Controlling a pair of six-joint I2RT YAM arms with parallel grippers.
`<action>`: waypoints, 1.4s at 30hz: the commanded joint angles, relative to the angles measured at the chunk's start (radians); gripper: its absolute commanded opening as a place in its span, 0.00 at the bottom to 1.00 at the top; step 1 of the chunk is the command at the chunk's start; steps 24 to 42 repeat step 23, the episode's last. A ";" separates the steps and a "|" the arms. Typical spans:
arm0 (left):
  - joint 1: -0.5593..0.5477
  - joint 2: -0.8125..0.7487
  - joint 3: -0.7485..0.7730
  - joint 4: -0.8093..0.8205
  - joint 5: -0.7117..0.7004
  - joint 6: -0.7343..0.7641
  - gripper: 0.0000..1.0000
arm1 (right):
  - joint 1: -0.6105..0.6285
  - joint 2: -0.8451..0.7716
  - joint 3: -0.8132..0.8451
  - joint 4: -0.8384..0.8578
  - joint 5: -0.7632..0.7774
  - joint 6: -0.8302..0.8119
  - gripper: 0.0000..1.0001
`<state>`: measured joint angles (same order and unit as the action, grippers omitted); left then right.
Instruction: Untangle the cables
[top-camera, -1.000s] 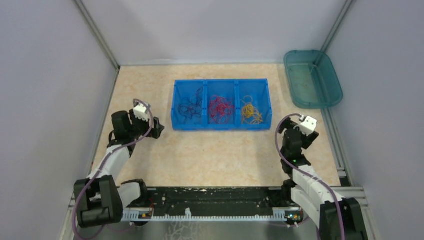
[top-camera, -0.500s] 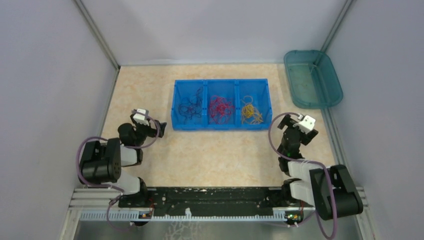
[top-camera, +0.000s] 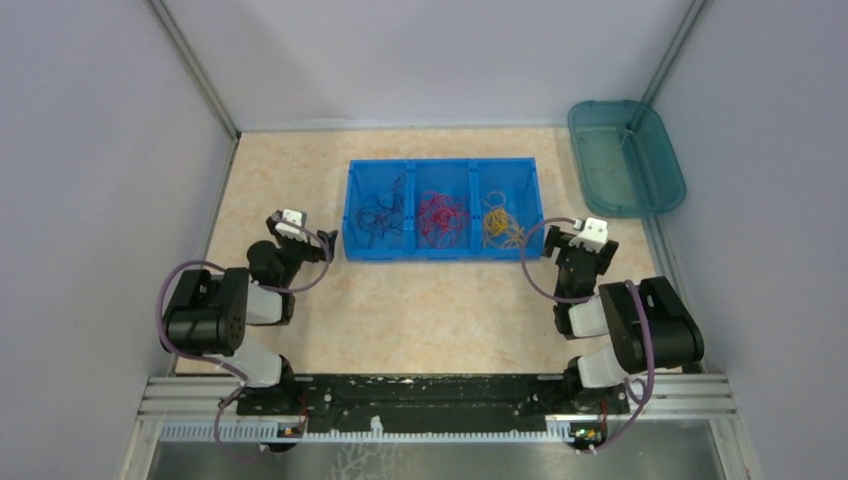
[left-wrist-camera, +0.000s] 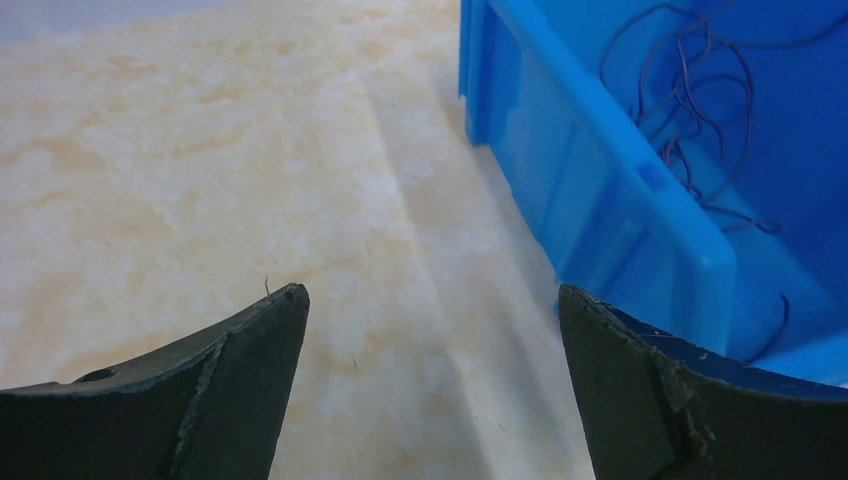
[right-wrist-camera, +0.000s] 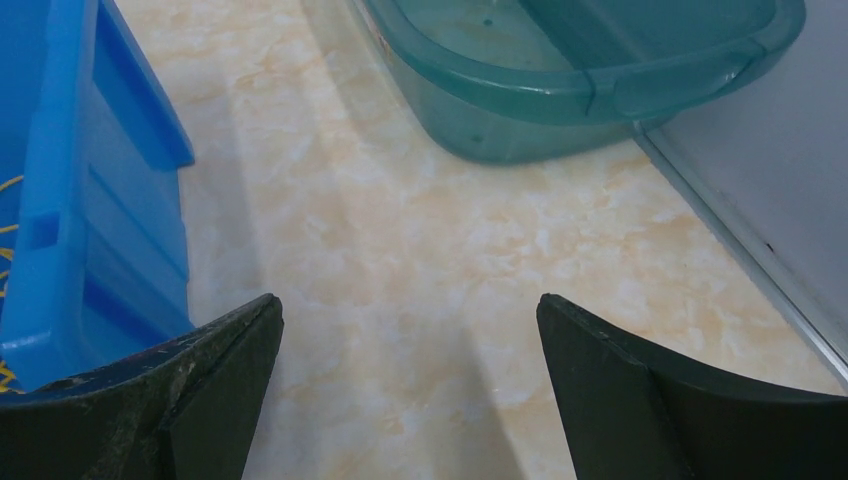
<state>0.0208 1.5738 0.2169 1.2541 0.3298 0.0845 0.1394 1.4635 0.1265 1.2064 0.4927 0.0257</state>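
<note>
Beige marbled table (top-camera: 440, 310), grey walls (top-camera: 100, 200) round it. Blue three-part bin (top-camera: 443, 252) sits toward 12 o'clock. Inside I see dark cables (top-camera: 380, 213) in the 9 o'clock part, red cables (top-camera: 441, 215) in the middle, yellow cables (top-camera: 500, 226) in the 3 o'clock part. Green tub (top-camera: 627, 160) at 2 o'clock. My left end effector (left-wrist-camera: 430, 300) is wide, empty, just beside the bin's 9 o'clock end. Right end effector (right-wrist-camera: 410, 305) is wide, empty, at its 3 o'clock end.
</note>
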 joint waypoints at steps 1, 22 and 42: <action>-0.011 0.002 0.031 -0.023 -0.056 0.026 1.00 | -0.028 -0.007 0.043 0.048 -0.059 0.009 0.99; -0.013 0.006 0.041 -0.035 -0.063 0.029 1.00 | -0.027 -0.006 0.035 0.070 -0.060 0.000 0.99; -0.014 0.002 0.031 -0.020 -0.064 0.027 1.00 | -0.027 -0.006 0.035 0.070 -0.060 0.000 0.99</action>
